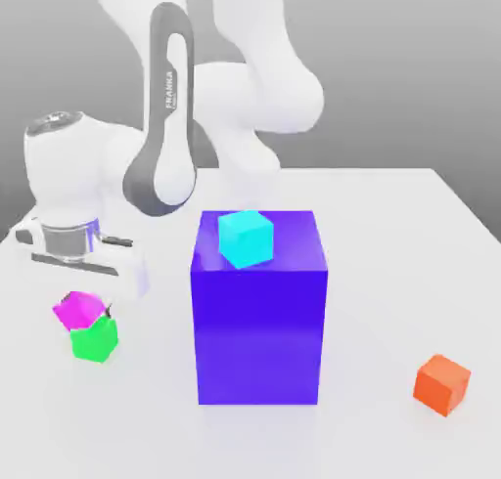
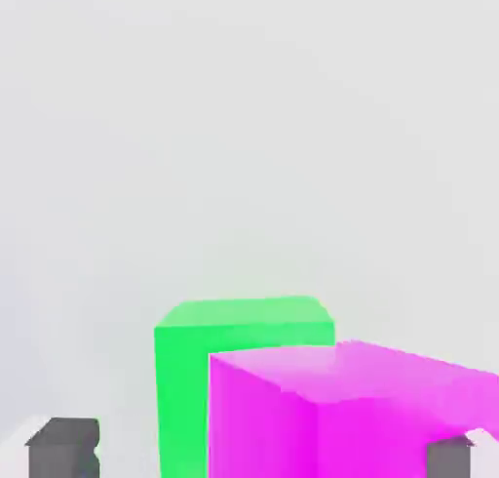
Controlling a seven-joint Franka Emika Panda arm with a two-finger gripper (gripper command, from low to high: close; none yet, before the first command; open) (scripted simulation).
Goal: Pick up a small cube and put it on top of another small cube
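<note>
The magenta cube (image 1: 78, 310) sits tilted (corner overhanging) on the green cube (image 1: 94, 339), gripper (image 2: 258, 452) spread wide, holding nothing.

— What do you look like?

— My arm (image 1: 264, 86) is glossy white, built of fat rounded segments. One link (image 1: 168, 115) wears a dark grey band shaped like a long loop, with "FRANKA" printed in white along it.

— And the hand?

— The wrist (image 1: 68, 159) is a white drum with a grey cap. Below it sits a ribbed metal-grey ring (image 1: 68, 237), then a flat white hand body (image 1: 93, 262). My fingertips (image 2: 63, 447) are dark grey and blocky.
</note>
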